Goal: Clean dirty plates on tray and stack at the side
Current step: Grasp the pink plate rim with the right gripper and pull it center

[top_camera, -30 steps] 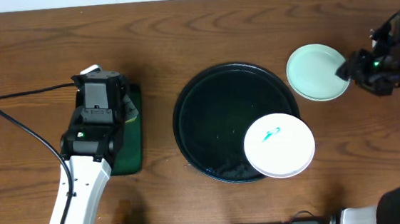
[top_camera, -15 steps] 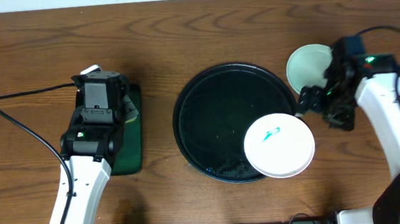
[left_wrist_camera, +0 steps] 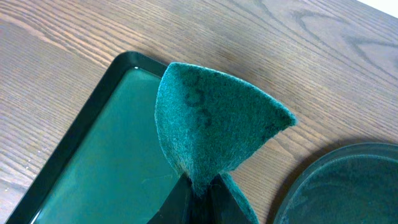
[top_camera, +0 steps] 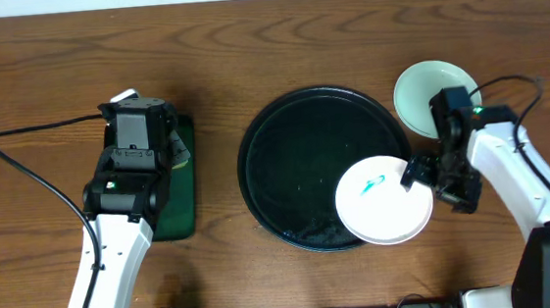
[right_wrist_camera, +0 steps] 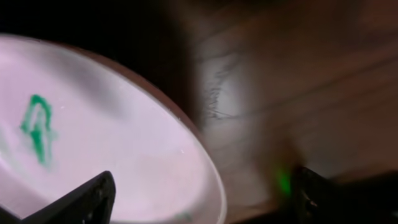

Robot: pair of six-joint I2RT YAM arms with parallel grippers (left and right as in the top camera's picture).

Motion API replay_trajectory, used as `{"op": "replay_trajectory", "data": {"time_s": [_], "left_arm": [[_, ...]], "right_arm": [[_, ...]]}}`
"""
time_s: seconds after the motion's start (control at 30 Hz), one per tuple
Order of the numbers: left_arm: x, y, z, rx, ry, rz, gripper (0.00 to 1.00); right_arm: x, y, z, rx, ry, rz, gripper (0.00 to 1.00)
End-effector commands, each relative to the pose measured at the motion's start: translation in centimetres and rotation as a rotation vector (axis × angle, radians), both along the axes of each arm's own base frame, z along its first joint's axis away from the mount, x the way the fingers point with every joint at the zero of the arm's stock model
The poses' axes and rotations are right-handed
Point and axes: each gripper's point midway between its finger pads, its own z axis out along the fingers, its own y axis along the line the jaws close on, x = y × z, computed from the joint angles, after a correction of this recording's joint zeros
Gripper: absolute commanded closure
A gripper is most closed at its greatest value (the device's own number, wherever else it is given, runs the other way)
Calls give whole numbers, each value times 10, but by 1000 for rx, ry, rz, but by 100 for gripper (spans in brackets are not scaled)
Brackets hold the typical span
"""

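A white plate [top_camera: 382, 203] with a small teal smear lies on the front right rim of the round black tray [top_camera: 295, 162]. It also shows in the right wrist view [right_wrist_camera: 106, 143]. A mint plate [top_camera: 420, 95] lies on the table to the right of the tray. My right gripper [top_camera: 422, 174] is open, its fingers either side of the white plate's right edge. My left gripper [left_wrist_camera: 199, 193] is shut on a teal sponge cloth [left_wrist_camera: 214, 124] over a dark green rectangular tray [left_wrist_camera: 99, 155]. The tray's rim shows at that view's lower right [left_wrist_camera: 336, 186].
The dark green rectangular tray [top_camera: 184, 191] lies left of the black tray, under my left arm. A black cable [top_camera: 21, 174] runs across the table's left side.
My right gripper has moved from beside the mint plate down and left to the white plate's right edge. The left arm has not moved.
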Motion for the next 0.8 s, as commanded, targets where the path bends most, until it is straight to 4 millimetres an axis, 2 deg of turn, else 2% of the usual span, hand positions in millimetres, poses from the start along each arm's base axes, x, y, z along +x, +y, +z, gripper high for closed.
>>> {"op": "replay_trajectory", "data": {"time_s": [0.0,0.07,0.17,0.23,0.33,0.37,0.57,0.77], "left_arm": [[-1,2,-4,-4,8,12,93],[-1,2,-4,-4,8,12,93],[-1,2,-4,-4,8,12,92],[-1,2,-4,-4,8,12,92],[-1,2,-4,-4,7,13,93],[-1,2,-4,-4,7,13,92],[1,-3,-3,-23,0,-4,93],[10,-40,2,-188,-32,-146,93]], "right_arm": [[-13,17,-11,57,21,-17,15],[-16,19,-14,53,25,-19,21],[-15,20,-15,52,22,-13,39],[-15,21,-15,52,21,-9,58],[-13,21,-15,54,13,-8,93],[-12,22,-15,55,9,-7,98],[15,42,-12,173,-108,74,98],[70,70,-2,297,-348,163,99]]}}
